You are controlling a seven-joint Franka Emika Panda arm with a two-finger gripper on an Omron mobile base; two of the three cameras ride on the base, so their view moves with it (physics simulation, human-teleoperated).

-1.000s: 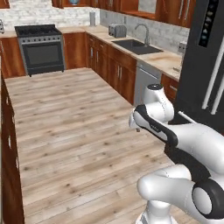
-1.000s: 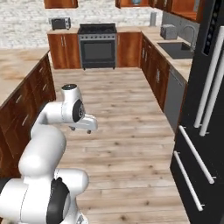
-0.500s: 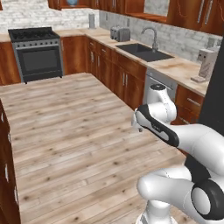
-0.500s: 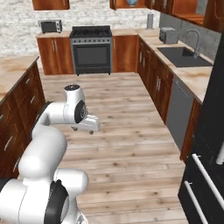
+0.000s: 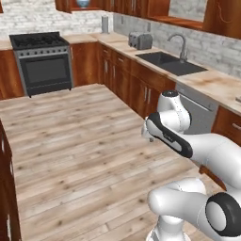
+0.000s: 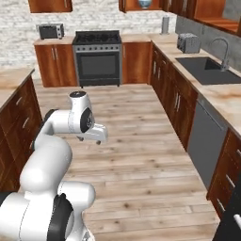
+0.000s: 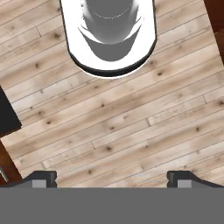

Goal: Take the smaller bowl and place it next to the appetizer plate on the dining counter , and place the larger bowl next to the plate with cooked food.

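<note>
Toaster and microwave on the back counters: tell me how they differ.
The toaster is light silver-grey; the microwave is darker, with a black front. The toaster sits on the right-hand counter run near the sink; the microwave sits on the counter left of the stove, against the stone wall. The microwave looks wider and boxier. Both are small countertop appliances.

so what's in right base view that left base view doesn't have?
Right base view adds a microwave on the back counter and a marbled countertop at left. Left base view adds a pale object at the counter's right edge, too cut off to identify. Both share the black stove, toaster, sink and wood floor.
</note>
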